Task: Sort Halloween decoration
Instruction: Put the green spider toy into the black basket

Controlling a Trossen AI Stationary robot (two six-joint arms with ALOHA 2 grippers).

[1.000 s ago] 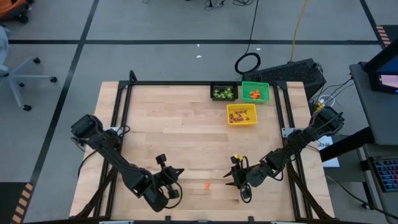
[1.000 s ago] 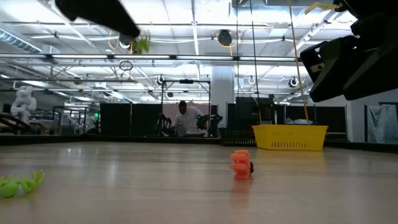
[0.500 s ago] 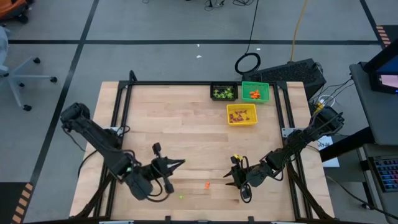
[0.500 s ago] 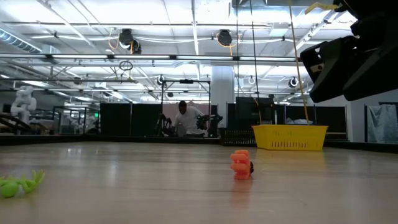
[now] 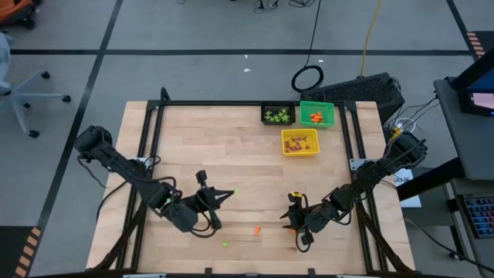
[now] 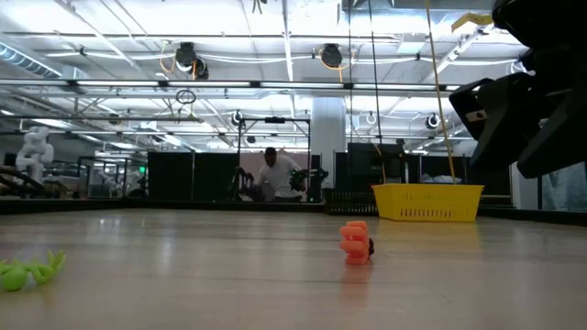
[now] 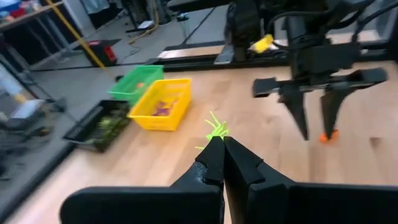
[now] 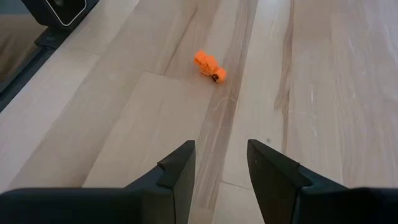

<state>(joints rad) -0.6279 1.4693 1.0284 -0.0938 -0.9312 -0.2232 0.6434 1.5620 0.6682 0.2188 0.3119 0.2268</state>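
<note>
My left gripper (image 7: 222,144) is above the table's near middle (image 5: 225,194), shut on a light-green spidery trinket (image 7: 214,129). My right gripper (image 8: 221,163) is open, low over the near right part of the table (image 5: 294,224), and points at an orange trinket (image 8: 209,65) (image 5: 256,229) (image 6: 355,243) that lies on the wood ahead of its fingers. A second light-green trinket (image 5: 225,245) (image 6: 27,271) lies on the table near the near edge. My left gripper pinches the light-green trinket's body (image 7: 216,135) between its two fingertips. The thin legs stick out past the tips. The trinket is lifted clear of the table, and the fingers point roughly level toward the table's right.
Three small square bins stand at the far right of the table: a black one (image 5: 277,115) with green pieces, a green one (image 5: 316,114) with orange pieces and a yellow one (image 5: 300,142) with purple pieces. Bare wood lies between the grippers and the bins.
My left gripper, shut on the green trinket, has swung from near the near edge toward the far edge and a little to the right, out of the low view. My right gripper has shifted slightly. Both trinkets on the table have stayed put.
</note>
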